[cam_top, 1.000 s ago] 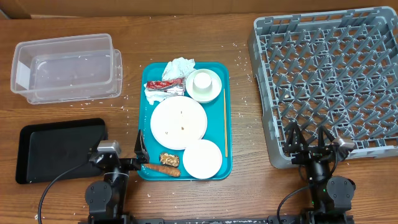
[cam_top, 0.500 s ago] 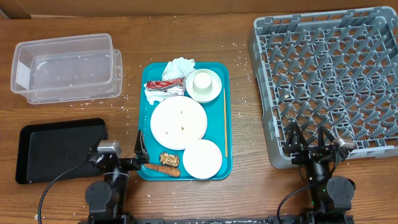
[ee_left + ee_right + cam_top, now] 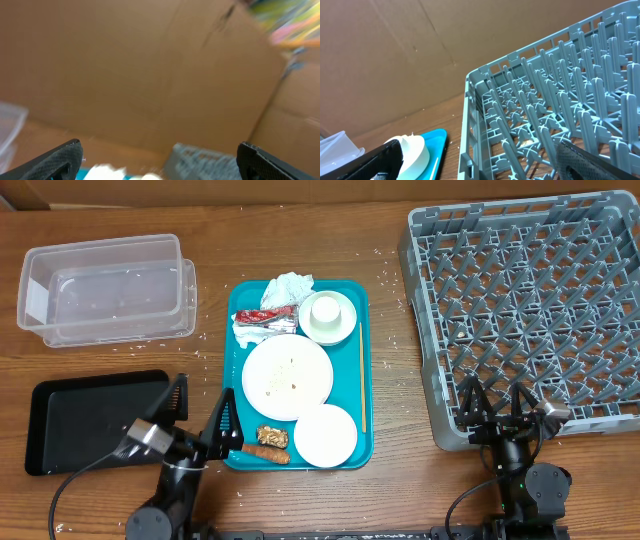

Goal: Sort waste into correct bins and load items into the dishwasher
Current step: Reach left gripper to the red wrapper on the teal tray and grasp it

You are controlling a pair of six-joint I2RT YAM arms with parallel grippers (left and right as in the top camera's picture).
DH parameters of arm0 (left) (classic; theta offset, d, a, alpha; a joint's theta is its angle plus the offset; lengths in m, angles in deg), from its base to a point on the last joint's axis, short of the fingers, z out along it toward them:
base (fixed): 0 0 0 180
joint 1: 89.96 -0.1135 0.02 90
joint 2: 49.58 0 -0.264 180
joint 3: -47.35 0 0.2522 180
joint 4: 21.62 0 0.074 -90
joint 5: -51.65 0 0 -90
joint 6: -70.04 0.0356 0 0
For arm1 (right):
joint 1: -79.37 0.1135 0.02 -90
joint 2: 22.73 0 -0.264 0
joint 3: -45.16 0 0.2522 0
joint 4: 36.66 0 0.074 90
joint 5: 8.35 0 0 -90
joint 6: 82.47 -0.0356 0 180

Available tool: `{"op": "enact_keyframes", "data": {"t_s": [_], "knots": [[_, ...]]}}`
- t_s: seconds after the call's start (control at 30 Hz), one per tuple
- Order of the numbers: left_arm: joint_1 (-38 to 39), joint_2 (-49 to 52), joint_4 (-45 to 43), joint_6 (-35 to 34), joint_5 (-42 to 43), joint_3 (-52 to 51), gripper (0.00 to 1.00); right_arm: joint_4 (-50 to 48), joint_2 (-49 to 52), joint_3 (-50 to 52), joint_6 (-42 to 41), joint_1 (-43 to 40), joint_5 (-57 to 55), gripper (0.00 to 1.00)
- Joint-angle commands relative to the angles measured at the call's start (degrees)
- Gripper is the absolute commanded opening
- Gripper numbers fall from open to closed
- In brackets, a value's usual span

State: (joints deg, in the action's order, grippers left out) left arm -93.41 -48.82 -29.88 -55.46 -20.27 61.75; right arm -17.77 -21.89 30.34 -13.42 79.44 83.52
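Beside the tray (image 3: 365, 380), left gripper (image 3: 199, 408) hangs spread; right gripper (image 3: 497, 402), at the rack (image 3: 418, 250), spread too. Sorting looks unstarted; carrot (image 3: 262, 450) likely first.

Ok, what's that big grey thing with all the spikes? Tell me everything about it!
It is a big square rack of grey plastic, with grid walls and rows of upright pegs over a lattice floor. Nothing is in it. It sits flat on the wooden table, on the right, apart from the teal tray. The open right end effector is at its near edge; whether they touch cannot be told.
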Motion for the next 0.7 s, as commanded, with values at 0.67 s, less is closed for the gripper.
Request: {"op": "enact_keyframes", "data": {"t_s": [0.67], "knots": [[0.09, 73.07, 77.42, 32.06, 31.61, 87.84, 1.0, -0.33, -0.68, 0.59, 0.11, 0.17, -0.74, 1.0]]}}
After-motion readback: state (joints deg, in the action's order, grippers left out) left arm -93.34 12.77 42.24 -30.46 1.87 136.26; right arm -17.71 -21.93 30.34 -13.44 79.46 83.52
